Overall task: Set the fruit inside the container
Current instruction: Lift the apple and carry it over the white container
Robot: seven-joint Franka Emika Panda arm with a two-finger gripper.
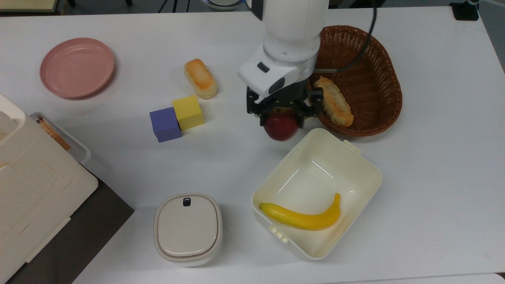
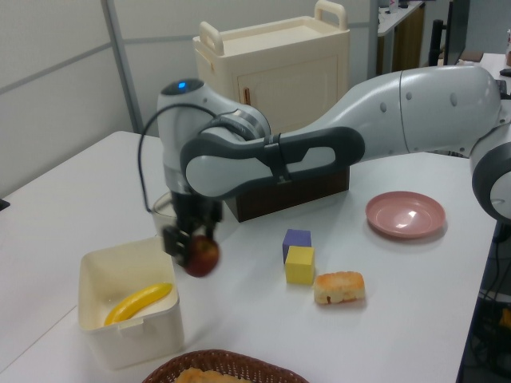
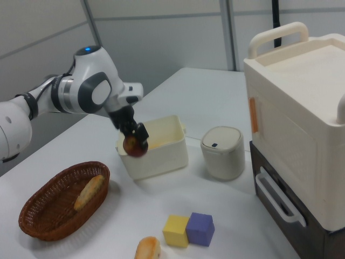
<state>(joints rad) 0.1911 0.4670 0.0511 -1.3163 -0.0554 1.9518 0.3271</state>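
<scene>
Your gripper [image 1: 281, 116] is clamped on the apple [image 1: 281, 127], held aloft just outside the cream container [image 1: 355, 156], where a banana [image 1: 303, 218] lies. Release too early and the apple could clip the near rim and roll towards the wicker basket [image 1: 378, 114].
</scene>
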